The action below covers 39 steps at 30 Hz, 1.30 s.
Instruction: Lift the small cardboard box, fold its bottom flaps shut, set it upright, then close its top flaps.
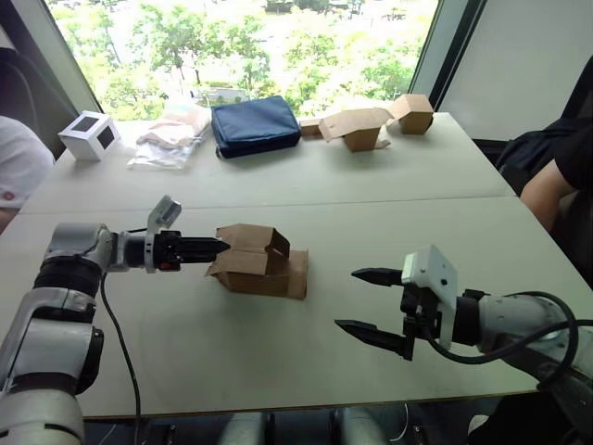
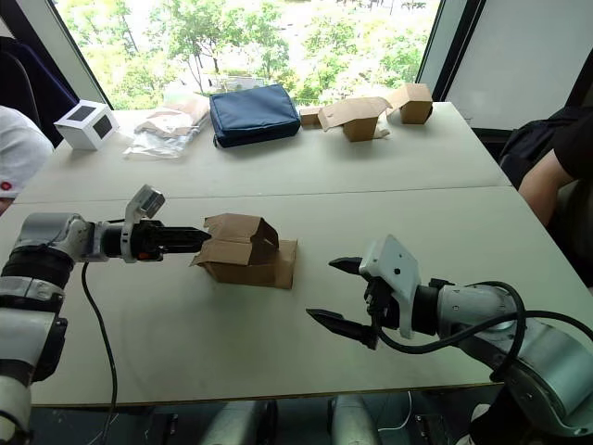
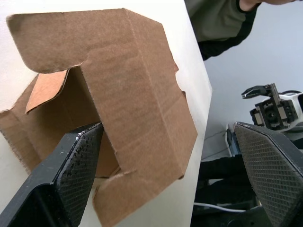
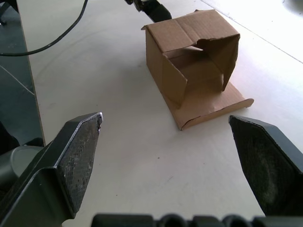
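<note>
Lying on its side mid-table, small brown corrugated cardboard box (image 1: pixel 259 261), flaps loose. Touching its near end, black-fingered left gripper (image 1: pixel 219 247), spread wide. Hovering well apart, right gripper (image 1: pixel 363 301), gaping, empty.
</note>
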Tool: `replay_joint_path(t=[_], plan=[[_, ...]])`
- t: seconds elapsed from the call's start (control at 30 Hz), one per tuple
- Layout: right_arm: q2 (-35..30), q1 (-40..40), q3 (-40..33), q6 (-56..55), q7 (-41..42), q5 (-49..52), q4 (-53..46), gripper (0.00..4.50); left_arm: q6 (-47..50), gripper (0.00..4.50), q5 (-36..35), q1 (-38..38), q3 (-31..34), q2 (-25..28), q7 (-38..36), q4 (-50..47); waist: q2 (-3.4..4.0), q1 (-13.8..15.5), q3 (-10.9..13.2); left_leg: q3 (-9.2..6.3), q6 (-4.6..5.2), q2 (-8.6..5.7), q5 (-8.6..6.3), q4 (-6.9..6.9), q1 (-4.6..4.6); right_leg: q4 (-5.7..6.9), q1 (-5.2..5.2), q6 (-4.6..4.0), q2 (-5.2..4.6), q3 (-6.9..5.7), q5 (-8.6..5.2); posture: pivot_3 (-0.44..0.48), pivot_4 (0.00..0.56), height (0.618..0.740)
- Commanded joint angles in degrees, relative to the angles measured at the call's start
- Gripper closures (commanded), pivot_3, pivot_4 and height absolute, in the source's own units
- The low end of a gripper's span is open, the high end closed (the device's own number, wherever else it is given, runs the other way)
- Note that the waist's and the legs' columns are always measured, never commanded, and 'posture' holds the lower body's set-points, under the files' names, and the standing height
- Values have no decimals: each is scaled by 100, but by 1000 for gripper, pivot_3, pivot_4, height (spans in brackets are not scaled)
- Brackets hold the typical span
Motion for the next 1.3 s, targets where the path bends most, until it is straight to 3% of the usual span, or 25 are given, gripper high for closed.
replay_joint_path(t=[0.03, 0.57, 0.67, 0.83, 0.9, 0.97, 1.0, 1.17, 1.3], plan=[[3, 12, -137, -143, -8, 100, -169, 19, -91, 2, 154, -225, 41, -53, -223, 121, 0, 1, 0, 0, 0, 0, 0, 1, 0, 0, 1, 0, 0, 0, 0, 0, 150, 740], [-68, 191, -256, -114, -76, 117, -188, 19, -441, 2, 727, -1002, 288, -1024, -287, 1622, -11, -6, 4, -4, 5, -1, -3, 14, -3, 11, 3, 4, 5, -2, -1, 0, 150, 740], [-43, 207, -235, -98, -171, 124, -233, 0, -539, 735, 862, -1081, 241, -1100, -383, 1756, -11, 1, 4, -4, 5, -1, -3, 14, -2, 14, 2, 5, 5, -2, -1, 0, 150, 740], [-26, 210, -215, -72, -315, 184, -292, 0, -622, 2817, 940, -1132, 232, -1181, -393, 1834, -11, 8, 4, -5, 6, -1, -3, 23, -5, 16, 3, 5, 5, -2, -1, 0, 150, 740], [-30, 228, -221, -72, -356, 211, -306, 0, -617, 3381, 942, -1130, 234, -1215, -393, 1833, -11, 10, 4, -6, 9, -1, -5, 32, -8, 20, 2, 5, 5, -2, -1, 0, 150, 740], [-32, 237, -219, -74, -386, 228, -311, 0, -596, 4320, 934, -1122, 238, -1239, -393, 1808, -11, 10, 4, -5, 12, -1, -7, 39, -9, 24, 3, 5, 5, -2, -1, 0, 150, 740], [-30, 240, -212, -75, -398, 231, -311, 0, -595, 4486, 932, -1117, 241, -1246, -393, 1794, -11, 10, 4, -5, 15, -1, -9, 44, -10, 27, 3, 6, 5, -2, -2, 0, 150, 740], [94, 233, -242, -125, -493, 339, -235, 0, -759, 4486, 893, -1062, 364, -1185, -393, 1626, -11, 9, 4, -6, 21, -1, -12, 55, -12, 37, 3, 8, 5, -1, -3, 0, 150, 740], [836, -47, -549, -324, -1047, 825, 169, 0, -1087, 4486, 573, -1037, 730, -1023, -393, 1002, -19, 6, 6, -8, 21, 0, -12, 56, -13, 39, 1, 8, 3, 0, -4, 0, 150, 740]])
